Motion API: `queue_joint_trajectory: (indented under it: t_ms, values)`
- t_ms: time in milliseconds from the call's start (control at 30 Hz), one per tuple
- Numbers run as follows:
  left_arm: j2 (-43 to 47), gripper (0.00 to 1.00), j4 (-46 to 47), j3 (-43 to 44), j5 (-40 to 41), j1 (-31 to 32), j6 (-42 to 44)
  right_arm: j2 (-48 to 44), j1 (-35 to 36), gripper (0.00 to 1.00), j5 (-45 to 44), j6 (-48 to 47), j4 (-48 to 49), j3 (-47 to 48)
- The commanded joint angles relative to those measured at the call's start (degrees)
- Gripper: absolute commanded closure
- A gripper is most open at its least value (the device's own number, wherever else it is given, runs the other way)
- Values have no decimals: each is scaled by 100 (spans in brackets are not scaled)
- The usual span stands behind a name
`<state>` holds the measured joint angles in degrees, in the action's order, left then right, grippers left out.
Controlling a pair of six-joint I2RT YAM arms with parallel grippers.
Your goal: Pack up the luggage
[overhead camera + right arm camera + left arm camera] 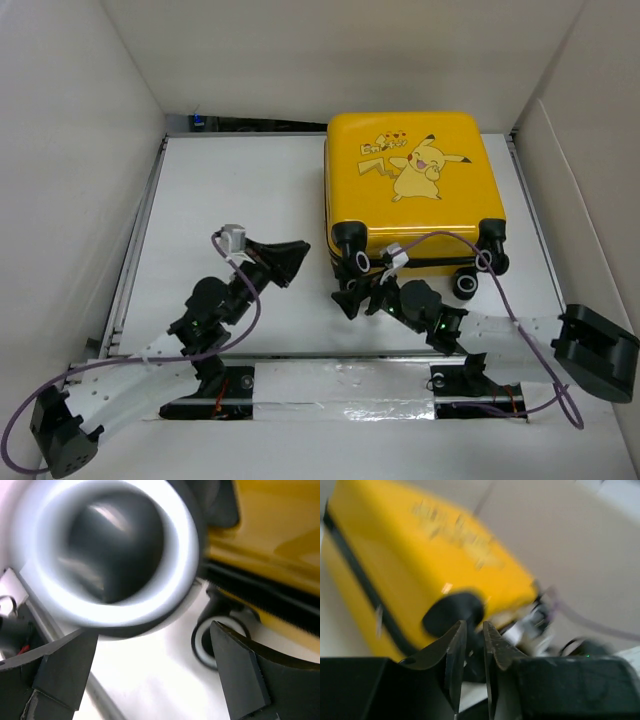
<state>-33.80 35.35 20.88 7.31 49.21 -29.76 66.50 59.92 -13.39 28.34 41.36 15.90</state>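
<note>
The luggage, a yellow hard-shell suitcase with a Pikachu print, lies flat and closed at the back right of the table, its black wheels toward me. My left gripper hovers just left of its near left corner; its jaws stand almost together with nothing between them. The yellow shell takes up the upper left of the blurred left wrist view. My right gripper is open and empty just in front of the near left wheel. That wheel looms above the open gripper in the right wrist view.
White walls box the table on three sides. A second wheel shows by my right finger. Purple cables loop from both arms. Black blocks sit at the near right and near left.
</note>
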Motion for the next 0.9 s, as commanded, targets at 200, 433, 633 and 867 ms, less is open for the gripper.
queue_joint_trajectory:
  t_ms: [200, 433, 633, 867]
  values:
    - [-1048, 94, 418, -1165, -564, 62, -206, -1929, 248, 0, -419, -56, -3186, 869]
    - [-1892, 67, 1333, -1025, -696, 256, 40, -1018, 248, 0, -674, -461, -3590, 2117]
    - [-2542, 65, 2149, -1042, -951, 308, 14, -314, 248, 6, -1306, -382, -3847, 2778]
    - [-3123, 65, 2793, -859, -584, 308, -92, 451, 125, 28, -1553, -557, -4117, 3498]
